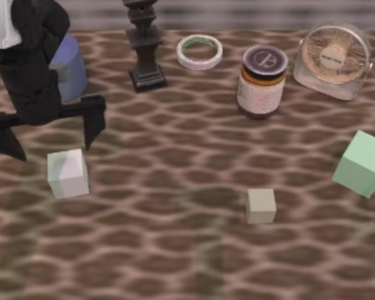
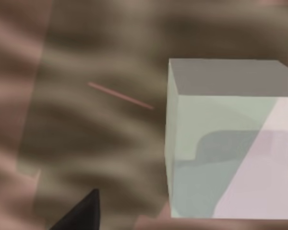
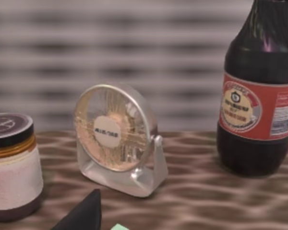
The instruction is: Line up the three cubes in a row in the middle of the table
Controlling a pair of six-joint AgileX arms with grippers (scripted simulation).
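left gripper (image 1: 47, 134) hangs over the tabletop's (image 1: 175, 250) left side, fingers spread wide, holding nothing. pale cube (image 1: 67, 174) sits just below and a bit right of the fingertips in the top view, not touching; the left wrist view shows it close, off to one side (image 2: 230, 139). no long axis, faces roughly square to the finger span. left arm is clearly nearer. beige cube (image 1: 261, 205) sits mid-right, mint cube (image 1: 362, 164) at the right edge. right gripper is out of the top view; one dark fingertip (image 3: 84, 215) shows, opening can't be told.
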